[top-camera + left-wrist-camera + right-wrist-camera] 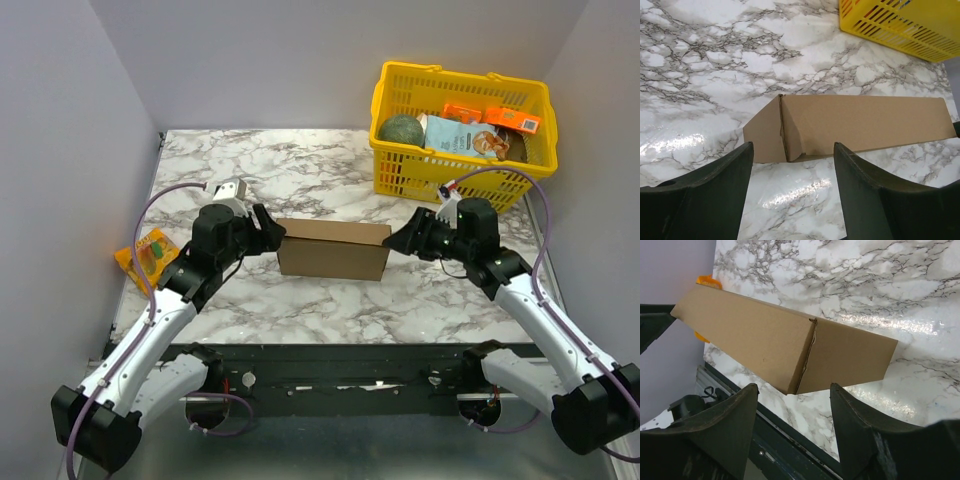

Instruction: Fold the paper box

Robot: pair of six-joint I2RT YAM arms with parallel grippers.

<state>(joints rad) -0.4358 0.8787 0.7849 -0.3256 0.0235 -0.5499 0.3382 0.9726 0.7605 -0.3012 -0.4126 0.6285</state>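
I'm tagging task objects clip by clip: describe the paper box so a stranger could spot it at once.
Start at the marble table; at its centre, between the two arms' open jaws, lies the paper box. It is a long, low block of plain brown cardboard, unlike the yellow basket at the far right corner or the small orange packet at the left edge.

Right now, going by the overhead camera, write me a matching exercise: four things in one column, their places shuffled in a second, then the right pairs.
Things
1. plain brown corrugated cardboard box
2. yellow plastic basket
3. small orange snack packet
4. dark green round object

Places
A. left edge of the marble table
B. inside the basket
C. far right corner of the table
D. middle of the table

Pairs: 1-D, 2-C, 3-A, 4-B
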